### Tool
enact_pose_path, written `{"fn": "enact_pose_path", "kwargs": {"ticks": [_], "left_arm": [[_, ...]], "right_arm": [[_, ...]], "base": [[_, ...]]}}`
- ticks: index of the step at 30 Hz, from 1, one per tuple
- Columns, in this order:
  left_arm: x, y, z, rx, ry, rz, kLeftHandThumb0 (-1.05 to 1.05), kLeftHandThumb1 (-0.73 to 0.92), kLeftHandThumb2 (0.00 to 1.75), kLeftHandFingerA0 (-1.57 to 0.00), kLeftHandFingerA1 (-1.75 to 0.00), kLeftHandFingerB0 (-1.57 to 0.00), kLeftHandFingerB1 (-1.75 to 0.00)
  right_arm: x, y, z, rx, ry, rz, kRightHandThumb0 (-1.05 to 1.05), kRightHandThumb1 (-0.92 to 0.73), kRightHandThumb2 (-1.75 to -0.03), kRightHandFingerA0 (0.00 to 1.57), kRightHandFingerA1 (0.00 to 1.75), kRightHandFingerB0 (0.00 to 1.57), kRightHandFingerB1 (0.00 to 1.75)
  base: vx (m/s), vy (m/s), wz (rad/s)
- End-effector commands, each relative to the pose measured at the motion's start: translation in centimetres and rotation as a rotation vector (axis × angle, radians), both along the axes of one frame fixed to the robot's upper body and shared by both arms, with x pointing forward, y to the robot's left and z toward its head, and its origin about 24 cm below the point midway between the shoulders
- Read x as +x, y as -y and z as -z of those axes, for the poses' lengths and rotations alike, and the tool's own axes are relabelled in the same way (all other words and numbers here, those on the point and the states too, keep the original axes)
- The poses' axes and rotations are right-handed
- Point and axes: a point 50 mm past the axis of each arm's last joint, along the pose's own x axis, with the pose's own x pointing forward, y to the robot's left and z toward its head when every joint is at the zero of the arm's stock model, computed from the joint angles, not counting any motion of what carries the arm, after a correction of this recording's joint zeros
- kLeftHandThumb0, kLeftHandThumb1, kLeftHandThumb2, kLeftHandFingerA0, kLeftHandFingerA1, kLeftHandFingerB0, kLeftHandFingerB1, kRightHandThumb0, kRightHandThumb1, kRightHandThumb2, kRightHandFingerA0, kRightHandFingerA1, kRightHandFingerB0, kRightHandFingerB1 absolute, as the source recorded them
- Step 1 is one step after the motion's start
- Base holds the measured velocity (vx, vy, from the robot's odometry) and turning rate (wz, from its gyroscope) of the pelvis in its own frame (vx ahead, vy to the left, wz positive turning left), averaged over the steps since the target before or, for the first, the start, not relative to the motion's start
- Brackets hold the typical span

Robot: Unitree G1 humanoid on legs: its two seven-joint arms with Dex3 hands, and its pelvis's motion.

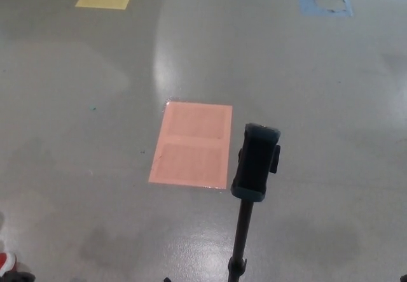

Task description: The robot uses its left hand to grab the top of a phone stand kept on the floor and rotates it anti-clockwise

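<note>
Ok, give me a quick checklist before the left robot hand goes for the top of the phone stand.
1. Phone stand upright on the floor: ok.
2. Stand's top holder in full view, nothing touching it: ok.
3. Left robot hand in view: not ok, only its edge shows.
4. Right robot hand clear of the stand: cannot tell, it is out of view.
5. Stand's feet steady: cannot tell, the bottom edge cuts them off.
6. Pink floor patch beside the holder, no loose item on it: ok.

Upright black phone stand on grey floor, beside pink rectangle.
</note>
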Motion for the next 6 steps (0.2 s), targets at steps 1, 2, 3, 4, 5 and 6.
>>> {"fn": "enact_pose_path", "kwargs": {"ticks": [1, 2, 3, 4, 5, 6], "left_arm": [[0.39, -0.62, -0.70, 0.023, 0.011, 0.050, -0.31, 0.57, 1.06, 0.00, -0.48, 0.00, -0.47], [0.41, -0.63, -0.73, 0.028, 0.011, 0.055, -0.31, 0.57, 1.06, 0.00, -0.48, 0.00, -0.47], [0.40, -0.62, -0.71, 0.027, 0.011, 0.055, -0.32, 0.57, 1.06, 0.00, -0.48, 0.00, -0.47], [0.41, -0.61, -0.71, 0.025, 0.011, 0.056, -0.32, 0.57, 1.06, 0.00, -0.48, 0.00, -0.47], [0.42, -0.61, -0.72, 0.024, 0.011, 0.058, -0.32, 0.57, 1.06, 0.00, -0.48, 0.00, -0.47], [0.43, -0.61, -0.73, 0.021, 0.012, 0.056, -0.32, 0.56, 1.06, 0.00, -0.48, 0.00, -0.47]], "right_arm": [[0.04, 0.01, -0.05, 0.018, 0.003, 0.006, -0.48, -0.64, -0.79, 0.40, 0.48, 0.07, 0.30], [0.05, 0.00, -0.06, 0.017, 0.004, 0.003, -0.48, -0.64, -0.79, 0.40, 0.48, 0.07, 0.30], [0.07, 0.03, -0.09, 0.020, 0.005, 0.008, -0.48, -0.63, -0.79, 0.39, 0.48, 0.07, 0.30], [0.11, 0.03, -0.12, 0.020, 0.005, 0.008, -0.49, -0.62, -0.79, 0.40, 0.48, 0.07, 0.30], [0.16, 0.02, -0.15, 0.019, 0.005, 0.007, -0.49, -0.62, -0.79, 0.40, 0.48, 0.07, 0.30], [0.20, 0.01, -0.17, 0.020, 0.005, 0.007, -0.49, -0.63, -0.79, 0.40, 0.48, 0.07, 0.30]], "base": [[0.00, 0.000, 0.00], [0.00, 0.000, 0.00], [0.00, 0.000, 0.00], [0.00, 0.000, 0.00], [0.00, 0.000, 0.00], [0.00, 0.000, 0.00]]}}
